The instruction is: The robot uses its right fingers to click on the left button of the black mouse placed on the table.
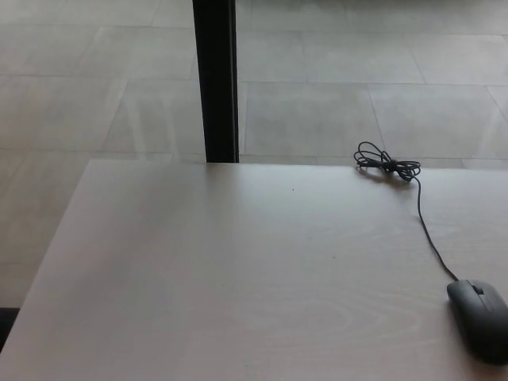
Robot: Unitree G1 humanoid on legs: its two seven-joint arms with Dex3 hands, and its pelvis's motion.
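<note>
At table's point(198, 278) right edge, black mouse point(479, 317) points away; cord point(425, 230) trailing back.

Lighting is soft, even and rather dim, with a greyish cast. The pale wood-grain table point(238, 270) carries a faint sheen down its middle, brightest toward the far edge. The light grey tiled floor point(333, 103) shows mild reflected glare beside the black upright post point(215, 79). Shadows are weak and diffuse. Focus is slightly soft throughout; fine grain is visible.
</note>
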